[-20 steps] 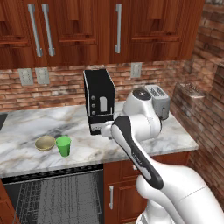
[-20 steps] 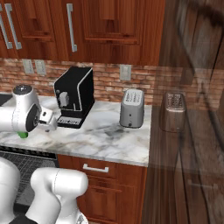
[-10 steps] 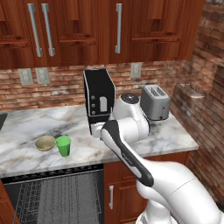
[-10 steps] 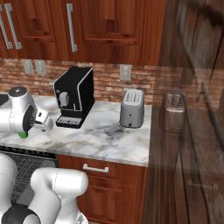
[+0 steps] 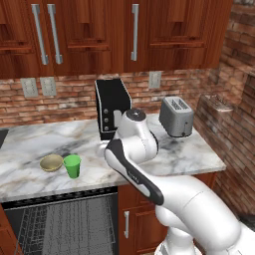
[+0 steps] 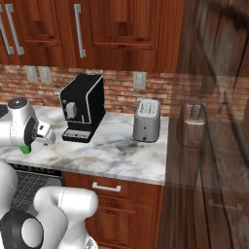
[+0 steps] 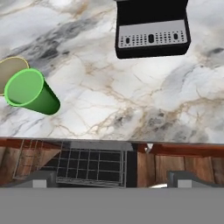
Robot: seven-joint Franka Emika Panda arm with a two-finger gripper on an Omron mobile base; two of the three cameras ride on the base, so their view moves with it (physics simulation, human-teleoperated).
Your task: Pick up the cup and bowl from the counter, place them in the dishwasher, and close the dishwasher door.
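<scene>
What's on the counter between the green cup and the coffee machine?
Nothing: bare marble counter between the cup and the coffee machine, seen in the hand view.

Counter [image 5: 30,144]: polished white-grey marbled stone. Cup [image 5: 72,166]: smooth green plastic. Bowl [image 5: 51,162]: matt tan. Cabinets [image 5: 164,30]: glossy red-brown wood, brushed metal handles. Backsplash [image 5: 64,102]: rough red brick. Toaster [image 5: 176,116]: brushed grey metal. Coffee machine [image 6: 82,107]: glossy black plastic. Dishwasher [image 5: 60,224]: grey wire racks.

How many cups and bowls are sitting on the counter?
2: a green cup and a tan bowl right beside it, on the counter above the open dishwasher. More could hide behind the arm.
</scene>
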